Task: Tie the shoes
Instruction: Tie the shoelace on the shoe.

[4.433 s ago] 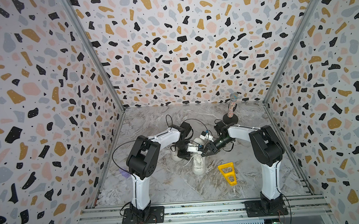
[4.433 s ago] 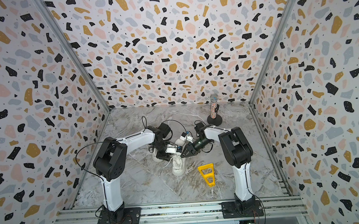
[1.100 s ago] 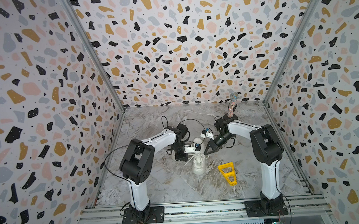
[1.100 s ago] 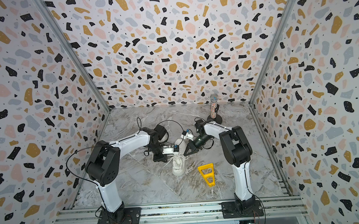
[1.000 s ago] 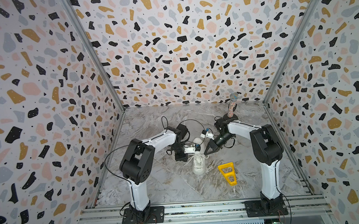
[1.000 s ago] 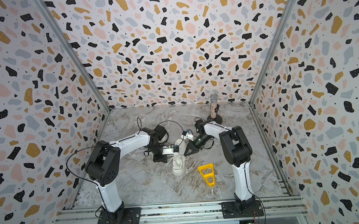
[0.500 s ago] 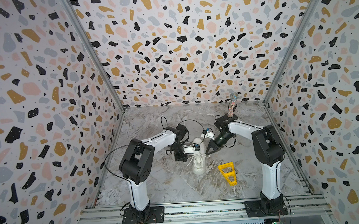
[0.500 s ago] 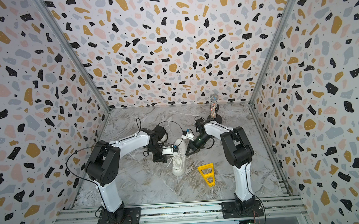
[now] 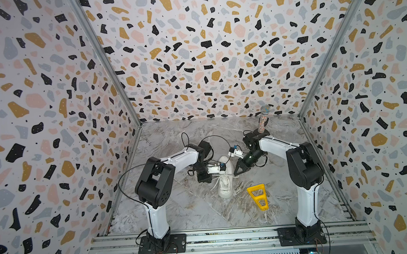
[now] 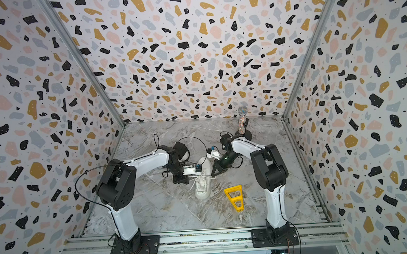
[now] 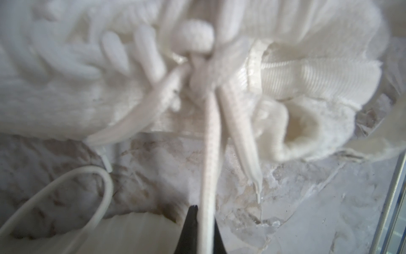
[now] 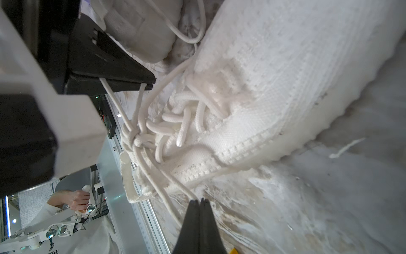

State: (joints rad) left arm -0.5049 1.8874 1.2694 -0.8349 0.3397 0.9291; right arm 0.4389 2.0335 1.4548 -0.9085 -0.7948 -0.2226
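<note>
Shoelaces (image 12: 182, 131) in left gripper (image 12: 149, 84), right gripper (image 12: 198, 201)

shoes (image 9: 225, 182) 2 | arms (image 9: 178, 158) 2 | yellow frame (image 9: 255, 191) 1 | microphone (image 9: 262, 121) 1

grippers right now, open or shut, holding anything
left gripper: shut on the lace
right gripper: shut, apparently on another lace strand
</note>
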